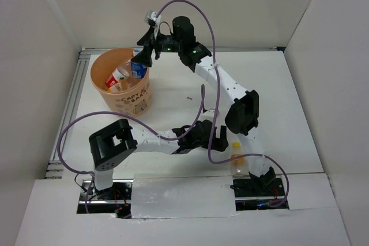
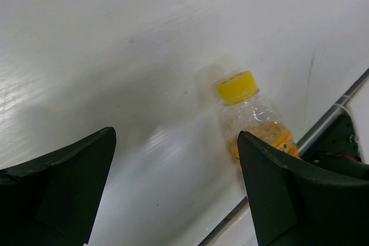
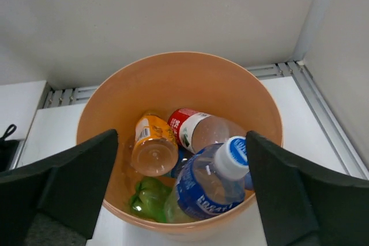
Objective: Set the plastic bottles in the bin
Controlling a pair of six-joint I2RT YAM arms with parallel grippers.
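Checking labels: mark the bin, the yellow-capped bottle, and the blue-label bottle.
bin (image 1: 128, 103), top external view, printed side wall.
yellow-capped bottle (image 2: 252, 120), left wrist view, clear body.
blue-label bottle (image 3: 203, 193), right wrist view, blue label.

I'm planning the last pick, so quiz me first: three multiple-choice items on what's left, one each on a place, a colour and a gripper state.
1. Where is the bottle that lies outside the bin?
A. at the table's near edge, by the right arm's base
B. in the far left corner
C. between the right gripper's fingers

2. What colour is its cap?
A. red
B. yellow
C. green

3. How is the right gripper above the bin?
A. shut on a bottle
B. shut, empty
C. open

Answers:
1. A: the top view shows the bottle beside the right arm's base, far from the bin.
2. B: the left wrist view shows a yellow cap.
3. C: the right gripper has its fingers spread wide, clamping nothing.
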